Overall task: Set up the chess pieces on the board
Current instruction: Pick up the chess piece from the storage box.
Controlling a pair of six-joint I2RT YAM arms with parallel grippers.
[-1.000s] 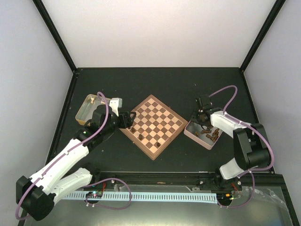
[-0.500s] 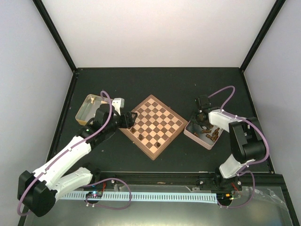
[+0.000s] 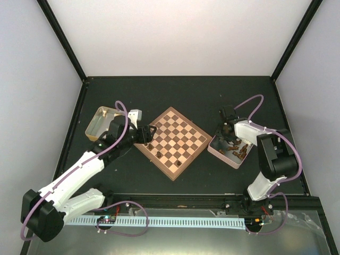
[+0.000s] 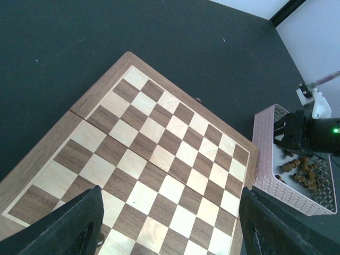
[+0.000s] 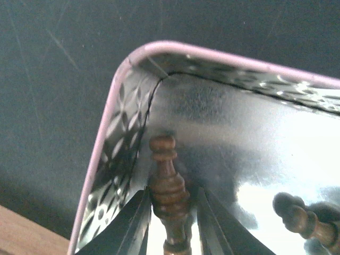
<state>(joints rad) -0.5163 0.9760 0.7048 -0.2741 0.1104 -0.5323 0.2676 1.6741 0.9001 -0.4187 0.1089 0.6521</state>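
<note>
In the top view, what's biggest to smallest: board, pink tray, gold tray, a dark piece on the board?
Board
Pink tray and gold tray: look alike, gold partly hidden
Dark piece

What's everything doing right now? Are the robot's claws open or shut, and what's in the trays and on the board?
Left gripper: open, holding nothing, over the board.
Right gripper: inside the pink tray, fingers either side of one brown piece; grip unclear.
Board: flat, nearly bare, a few dark pieces on it.
Pink tray: holds loose brown pieces.
Gold tray: partly hidden by the left arm.
</note>
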